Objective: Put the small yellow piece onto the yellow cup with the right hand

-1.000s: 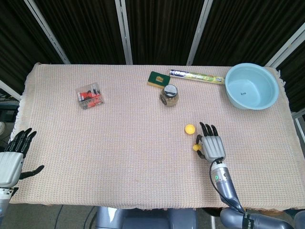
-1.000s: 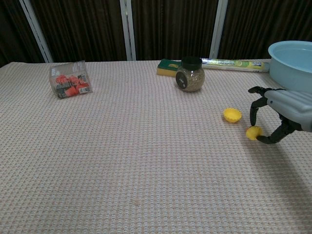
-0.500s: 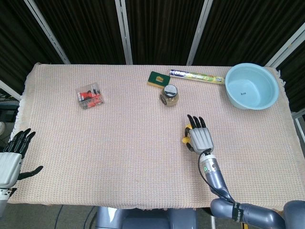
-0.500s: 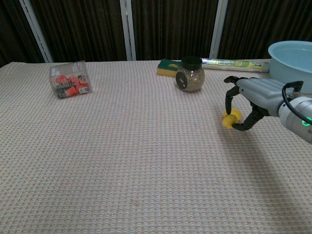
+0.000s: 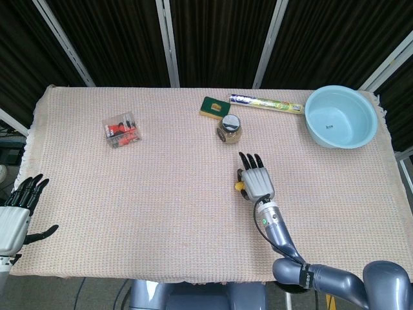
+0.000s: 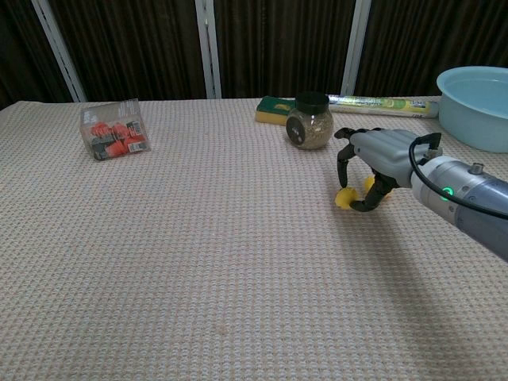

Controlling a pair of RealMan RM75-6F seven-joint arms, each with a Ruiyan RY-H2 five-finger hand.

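Right hand now farther left, small yellow piece pinched in its fingertips.

Lighting, both views: you have even, bright, diffuse light from overhead on the beige woven tablecloth, with no glare on it, while the black pleated curtains behind stay very dark. Shadows: you see only a soft, faint one on the cloth beneath the grey robotic right hand and its forearm in the chest view, and the pale blue plastic basin carries a mild sheen. Sharpness: your frames are in focus with no motion blur; the head view's table edges bow slightly.
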